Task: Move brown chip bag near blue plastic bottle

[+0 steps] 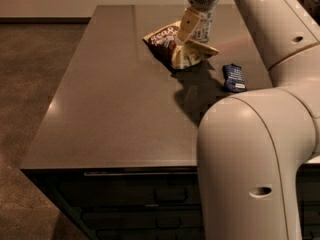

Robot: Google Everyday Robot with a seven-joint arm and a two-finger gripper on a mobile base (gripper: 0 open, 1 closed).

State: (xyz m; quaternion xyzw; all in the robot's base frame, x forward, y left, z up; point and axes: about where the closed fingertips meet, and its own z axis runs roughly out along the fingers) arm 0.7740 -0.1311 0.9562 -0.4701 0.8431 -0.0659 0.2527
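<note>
The brown chip bag point(172, 45) lies crumpled on the dark table top point(110, 104) at the far middle, brown end to the left and cream-yellow end to the right. My gripper point(184, 34) comes down from above and is open over the bag's upper middle. One cream finger point(188, 23) shows in front. The blue plastic bottle point(203, 30) stands upright right behind the gripper, partly hidden by it, and close to the bag's far right side.
A small dark blue striped packet point(233, 77) lies to the right of the bag. My white arm point(260, 149) fills the right foreground and hides that part of the table. Drawers point(165, 196) run below the table's front edge.
</note>
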